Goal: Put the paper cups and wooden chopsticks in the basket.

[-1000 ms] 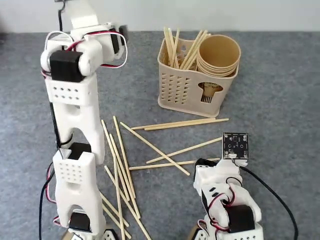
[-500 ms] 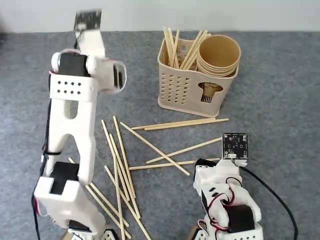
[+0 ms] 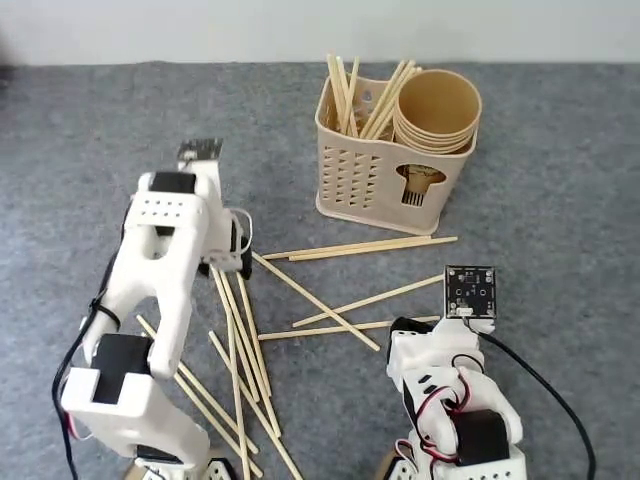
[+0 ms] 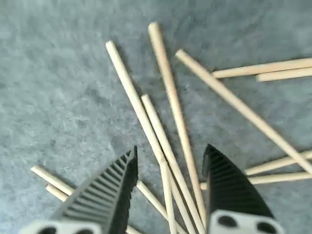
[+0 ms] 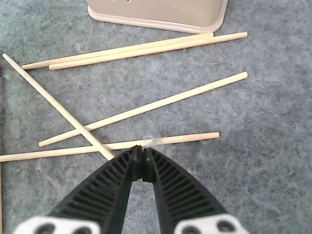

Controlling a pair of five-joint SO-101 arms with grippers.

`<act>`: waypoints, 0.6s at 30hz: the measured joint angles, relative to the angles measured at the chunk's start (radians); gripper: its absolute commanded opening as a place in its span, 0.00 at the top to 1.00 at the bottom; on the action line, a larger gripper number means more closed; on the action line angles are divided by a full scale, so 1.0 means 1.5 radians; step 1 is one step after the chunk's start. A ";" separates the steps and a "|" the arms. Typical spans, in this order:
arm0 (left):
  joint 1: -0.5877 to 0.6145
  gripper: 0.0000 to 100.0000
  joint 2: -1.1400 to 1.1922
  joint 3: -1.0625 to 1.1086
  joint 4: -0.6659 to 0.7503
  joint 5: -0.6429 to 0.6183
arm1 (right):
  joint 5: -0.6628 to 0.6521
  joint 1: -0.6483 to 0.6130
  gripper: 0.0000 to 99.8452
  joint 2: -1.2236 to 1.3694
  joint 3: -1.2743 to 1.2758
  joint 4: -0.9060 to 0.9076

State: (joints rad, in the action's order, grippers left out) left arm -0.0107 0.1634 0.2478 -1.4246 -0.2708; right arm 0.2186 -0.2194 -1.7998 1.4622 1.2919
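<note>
A beige slotted basket (image 3: 372, 170) at the back holds a stack of paper cups (image 3: 437, 110) and several upright wooden chopsticks (image 3: 347, 92). More chopsticks (image 3: 240, 330) lie loose on the grey mat. My left arm (image 3: 170, 240) is bent low over their far ends. Its gripper (image 4: 168, 163) is open just above the mat, with three chopsticks (image 4: 161, 141) running between its fingers (image 4: 109, 195). At the front, my right gripper (image 5: 143, 155) is shut and empty, its tip over two crossed chopsticks (image 5: 92, 136). The basket's base (image 5: 156, 12) lies beyond it.
Two chopsticks (image 3: 360, 247) lie side by side just in front of the basket. Others (image 3: 365, 300) are scattered between the arms. The right arm's base (image 3: 455, 400) sits at the front edge. Open mat lies right of the basket.
My left arm has swung down from a raised pose near the back to low over the loose chopsticks. The right arm has not moved.
</note>
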 measured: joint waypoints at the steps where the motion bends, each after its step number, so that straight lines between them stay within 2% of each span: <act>1: -0.002 0.79 0.000 0.020 0.014 0.000 | 0.000 0.000 0.99 0.000 0.000 0.000; 8: -0.001 0.79 0.000 0.144 0.121 0.012 | 0.000 0.000 0.99 0.000 0.000 0.000; 15: -0.004 0.79 -0.010 0.209 0.209 0.015 | 0.000 0.000 0.99 0.000 0.000 0.000; 18: -0.004 0.84 -0.023 0.230 0.230 0.003 | 0.000 0.000 0.99 0.000 0.000 0.000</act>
State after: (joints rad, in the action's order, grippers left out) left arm -0.0169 0.1297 0.5930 -1.0794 -0.2662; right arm 0.2186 -0.2194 -1.7998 1.4622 1.2919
